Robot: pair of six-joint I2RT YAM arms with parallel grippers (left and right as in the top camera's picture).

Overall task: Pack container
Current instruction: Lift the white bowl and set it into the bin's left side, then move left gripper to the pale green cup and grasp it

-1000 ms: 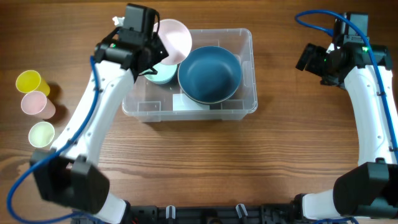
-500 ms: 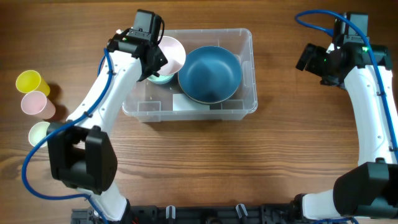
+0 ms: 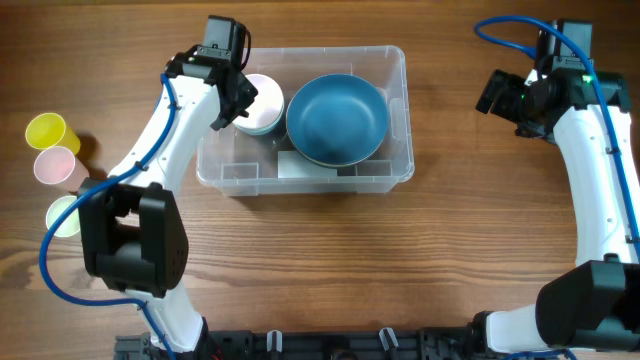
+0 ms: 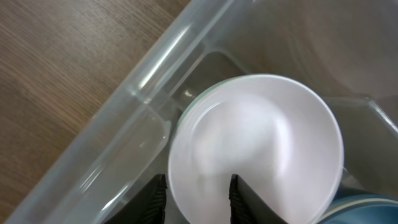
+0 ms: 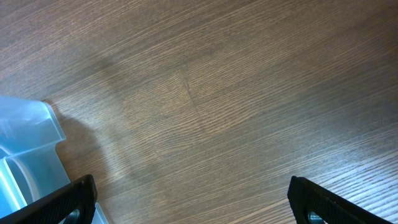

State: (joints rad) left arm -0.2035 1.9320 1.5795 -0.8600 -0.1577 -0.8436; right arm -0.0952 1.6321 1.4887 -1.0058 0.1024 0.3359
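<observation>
The pale pink round bowl point(image 3: 262, 100) has just settled inside the clear rectangular plastic container point(image 3: 406, 110). The left hand point(image 4: 196, 185) straddles its rim, grip uncertain.

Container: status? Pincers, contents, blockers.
Left pincer open, straddling pale bowl's rim inside container. Right pincer open over table. Blue bowl in; three cups outside, left. Nothing blocking.

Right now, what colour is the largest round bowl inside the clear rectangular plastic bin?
The large round bowl is dark blue, clearest in the overhead view.
</observation>
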